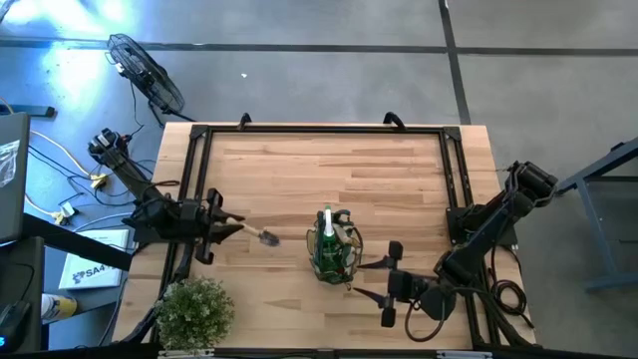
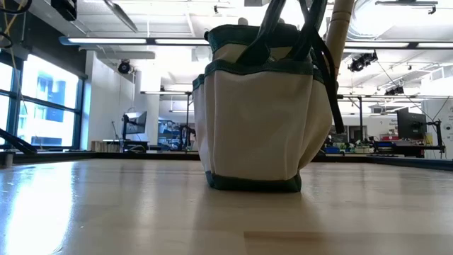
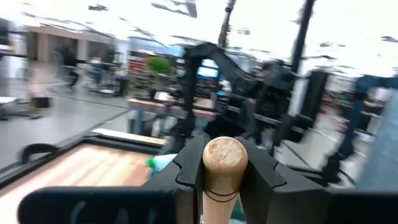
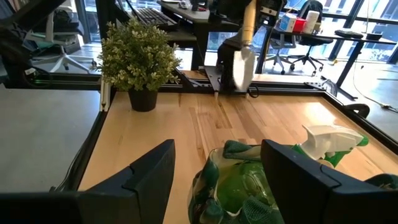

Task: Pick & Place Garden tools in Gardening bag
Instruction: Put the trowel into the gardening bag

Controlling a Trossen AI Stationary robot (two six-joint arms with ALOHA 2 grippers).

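Left fingers (image 3: 186,180) clamped on a trowel (image 1: 261,234) by its wooden handle (image 3: 224,163), blade pointing toward the bag (image 1: 335,257). In the high view the left gripper (image 1: 221,225) sits over the desk's (image 1: 329,170) left side, trowel well apart from the bag; it's lifted clear of the desk.

Right fingers (image 4: 152,171) part open, holding nothing. Right gripper (image 1: 392,282) sits just beside the bag on its right, pointed at it.

Bag stands upright near desk centre, toward the front edge. A white-headed spray bottle (image 4: 326,142) and green stuff already stick out of its top.

Step, as I read it: trowel picked, transport to bag is in hand. Next move calls for carrying it rightward over the bag mouth, tipping it blade-down, and releasing clear of the loop handles and the bottle. Right arm looks placed to steady the bag if needed.

Count:
- bags: 1
- trowels in view: 1, held
- tools loose on the desk: none I can see
- items inside the bag: spray bottle plus green mass, can't count further
- plant (image 1: 195,311): 1, front-left corner, not part of the job
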